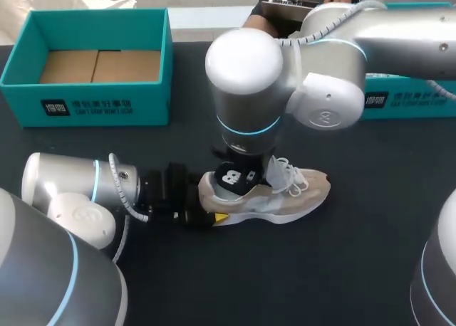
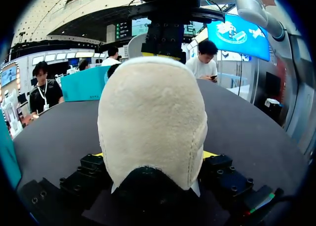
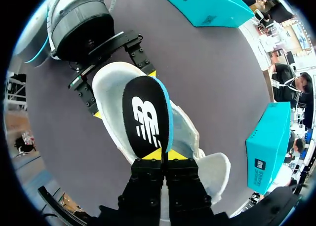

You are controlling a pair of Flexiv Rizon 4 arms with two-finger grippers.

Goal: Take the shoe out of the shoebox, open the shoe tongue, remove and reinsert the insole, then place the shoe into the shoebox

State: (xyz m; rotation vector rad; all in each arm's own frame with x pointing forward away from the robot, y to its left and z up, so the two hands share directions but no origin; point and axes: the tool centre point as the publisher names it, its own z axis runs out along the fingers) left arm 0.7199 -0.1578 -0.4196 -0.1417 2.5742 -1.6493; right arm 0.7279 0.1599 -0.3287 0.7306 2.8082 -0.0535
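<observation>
A beige sneaker (image 1: 299, 194) lies on its sole in the middle of the black table, toe to the right. My left gripper (image 1: 206, 203) comes in low from the left with a finger on each side of the heel (image 2: 153, 117), gripping it. My right gripper (image 3: 162, 156) hangs straight down over the shoe's opening, shut on the edge of the black insole (image 3: 145, 117), which has a white logo. The insole (image 1: 231, 178) stands up out of the shoe. White laces (image 1: 285, 173) lie loose over the tongue.
The open teal shoebox (image 1: 92, 13) with a cardboard floor stands at the back left. A second teal box part (image 1: 406, 105) sits at the back right, half behind my right arm. Bare black tabletop lies in front of the shoe.
</observation>
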